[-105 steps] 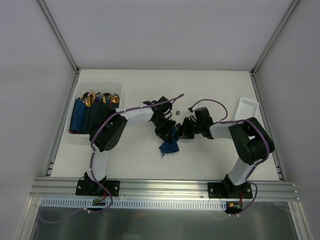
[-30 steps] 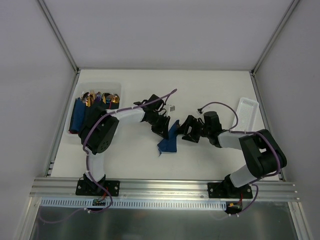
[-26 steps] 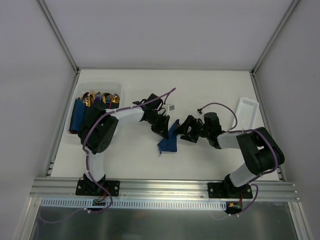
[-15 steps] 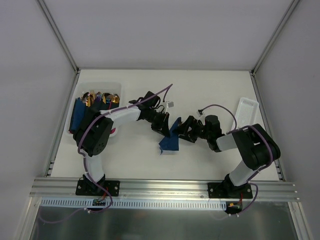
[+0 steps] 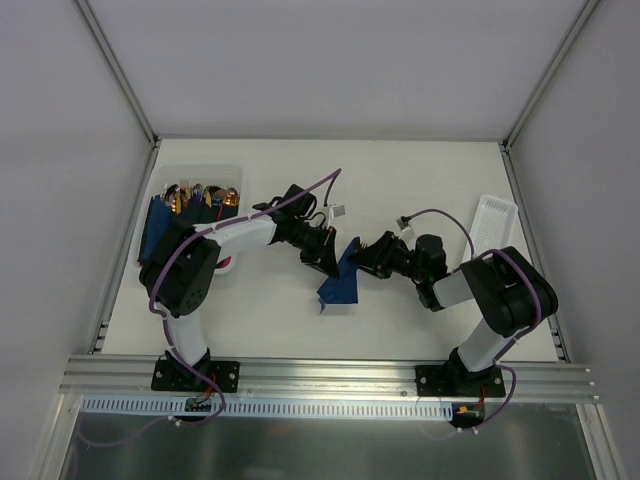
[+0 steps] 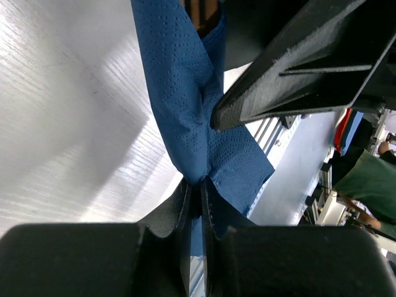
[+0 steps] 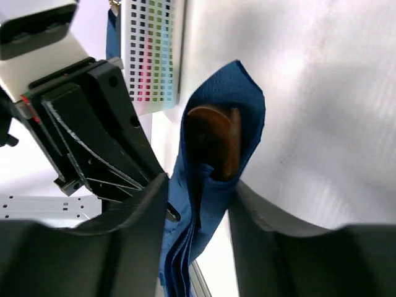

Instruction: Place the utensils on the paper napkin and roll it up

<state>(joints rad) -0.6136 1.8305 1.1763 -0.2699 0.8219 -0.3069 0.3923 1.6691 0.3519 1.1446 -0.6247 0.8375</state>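
The navy paper napkin (image 5: pixel 339 280) stands partly lifted and folded at mid-table, between the two grippers. My left gripper (image 5: pixel 325 255) is shut on a pinched fold of it (image 6: pixel 185 93), with the fingertips meeting on the paper (image 6: pixel 195 185). My right gripper (image 5: pixel 368 257) reaches in from the right. Its fingers close on the napkin bundle (image 7: pixel 213 204) from both sides. A gold-bronze utensil end (image 7: pixel 213 139) pokes out of the fold; its tip also shows in the left wrist view (image 6: pixel 201 12). The rest of the utensils is hidden inside the paper.
A clear bin (image 5: pixel 232 180) at the left holds more gold utensils (image 5: pixel 200 195) and folded navy napkins (image 5: pixel 158 230). A white perforated tray (image 5: pixel 495 218) lies at the right edge. A small grey piece is fixed to my left wrist.
My right gripper drew back to the right, then came in again against the napkin. My left gripper closed on the napkin and rose; both elbows swung leftward.
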